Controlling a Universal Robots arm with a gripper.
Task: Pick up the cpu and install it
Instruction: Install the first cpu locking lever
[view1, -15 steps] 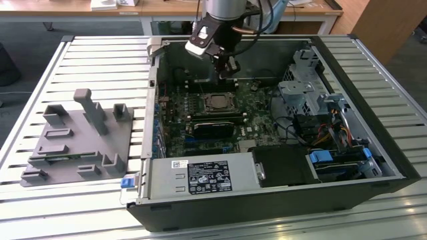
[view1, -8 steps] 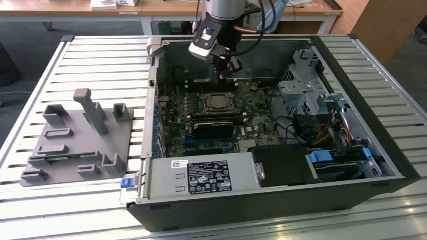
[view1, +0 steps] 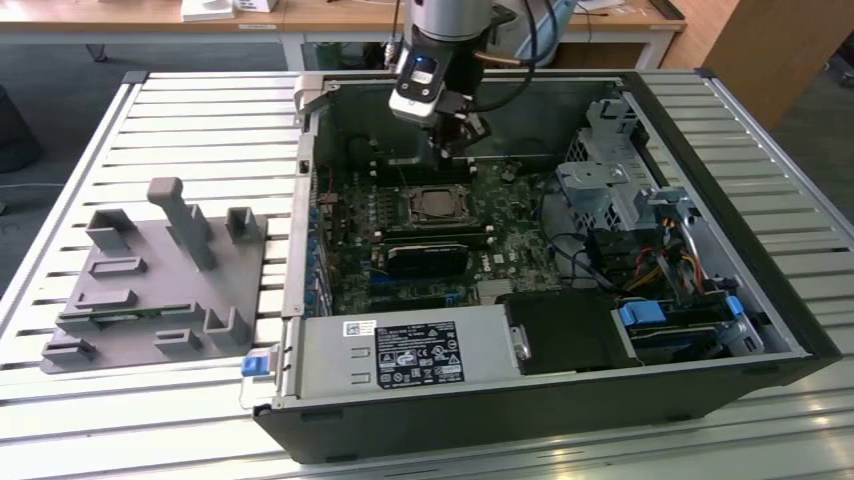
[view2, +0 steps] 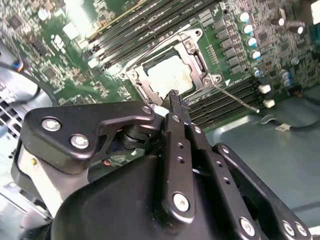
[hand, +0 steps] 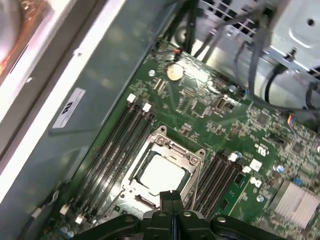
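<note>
The cpu (view1: 434, 205) lies flat in the motherboard socket inside the open computer case, its silver-grey top facing up. Both wrist views show the cpu (view2: 167, 75) (hand: 160, 175) framed by the metal socket bracket (hand: 195, 160). My gripper (view1: 461, 140) hangs above the board, just beyond the socket toward the case's far wall. Its black fingers (view2: 175, 100) are pressed together with nothing between them, and in the first wrist view the gripper (hand: 171, 197) sits near the socket's edge, apart from the cpu.
A thin socket lever (view2: 235, 97) sticks out beside the bracket. Memory slots (hand: 115, 145) flank the socket. A black card (view1: 427, 255), power supply (view1: 400, 352), drive cage (view1: 614, 190) and cables (view1: 667, 260) crowd the case. A grey fixture tray (view1: 147, 290) stands on the exterior view's left.
</note>
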